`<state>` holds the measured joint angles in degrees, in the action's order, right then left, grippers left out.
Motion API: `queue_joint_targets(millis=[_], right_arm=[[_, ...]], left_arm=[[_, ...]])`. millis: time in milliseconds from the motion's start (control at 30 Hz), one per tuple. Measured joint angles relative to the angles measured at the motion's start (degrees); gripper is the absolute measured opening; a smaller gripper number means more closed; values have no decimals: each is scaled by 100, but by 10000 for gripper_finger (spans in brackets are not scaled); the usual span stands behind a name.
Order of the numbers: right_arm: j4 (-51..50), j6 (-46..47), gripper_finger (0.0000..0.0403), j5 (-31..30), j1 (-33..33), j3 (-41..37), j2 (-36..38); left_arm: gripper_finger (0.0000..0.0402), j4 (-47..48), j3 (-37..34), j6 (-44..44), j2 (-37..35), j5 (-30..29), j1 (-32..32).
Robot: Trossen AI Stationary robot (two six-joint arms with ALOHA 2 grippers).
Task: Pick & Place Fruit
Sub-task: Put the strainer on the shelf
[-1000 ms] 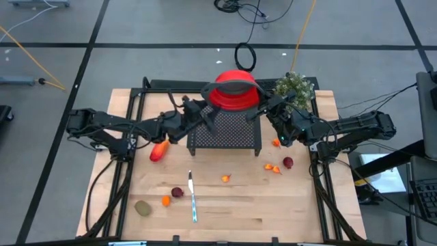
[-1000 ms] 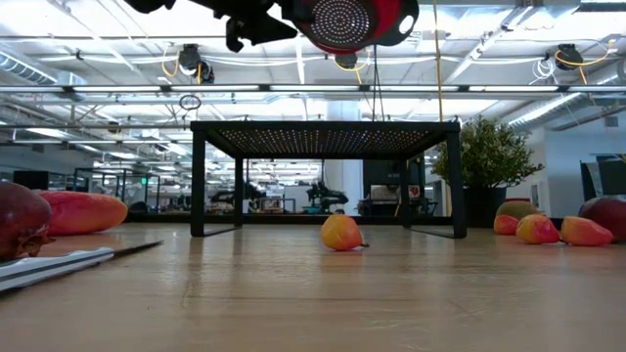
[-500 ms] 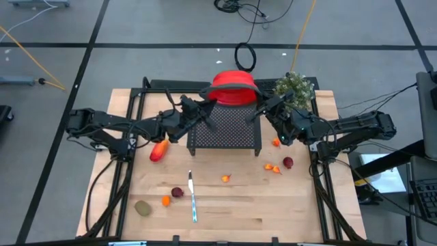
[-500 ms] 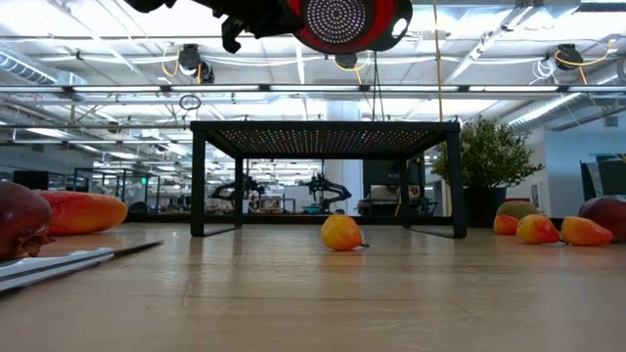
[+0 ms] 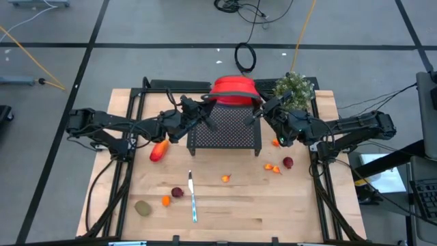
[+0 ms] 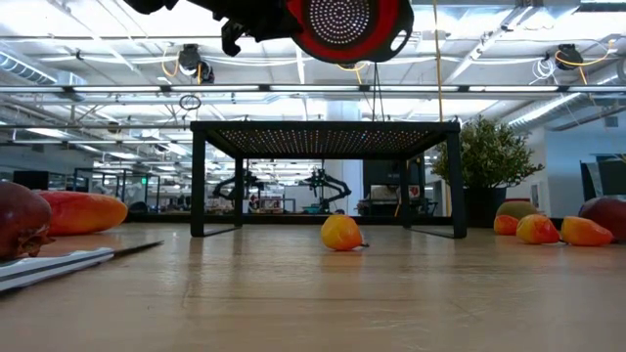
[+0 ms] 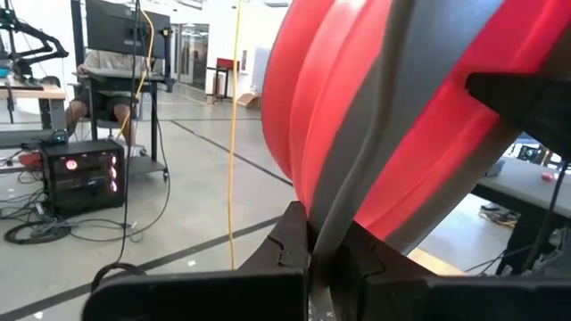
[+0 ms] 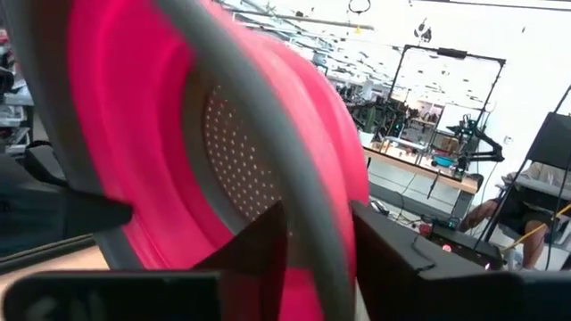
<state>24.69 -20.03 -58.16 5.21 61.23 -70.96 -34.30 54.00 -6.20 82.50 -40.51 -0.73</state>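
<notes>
Holding red collapsible bowl (image 5: 233, 89) above black rack (image 5: 226, 131), frame centre | left claw (image 7: 314, 259) pinching rim; right claw (image 8: 317, 236) loosely astride it | fruit (image 5: 159, 151) scattered on desk (image 5: 232, 205) | next: set bowl down.

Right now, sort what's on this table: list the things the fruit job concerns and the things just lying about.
Job: red-orange oval fruit; kiwi-like fruit; small orange pieces; dark red pieces.
Lying about: knife; black rack; plant; red bowl, held aloft.
</notes>
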Motion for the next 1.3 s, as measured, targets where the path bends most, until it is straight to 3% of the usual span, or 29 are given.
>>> queue_joint_targets(millis=[233,600,1000,1300], right_arm=[[-231,-8,157,-1,4,0,0],[-694,-15,204,-31,16,0,0],[-704,-75,207,-41,509,0,0],[-1234,-57,162,-42,741,0,188]], left_arm=[[5,156,-2,-489,-28,35,-64],[5,1507,-11,-2020,-271,356,-413],[5,2480,-11,-2641,-672,1396,-985],[5,3437,-2,-3591,-879,3083,-1646]])
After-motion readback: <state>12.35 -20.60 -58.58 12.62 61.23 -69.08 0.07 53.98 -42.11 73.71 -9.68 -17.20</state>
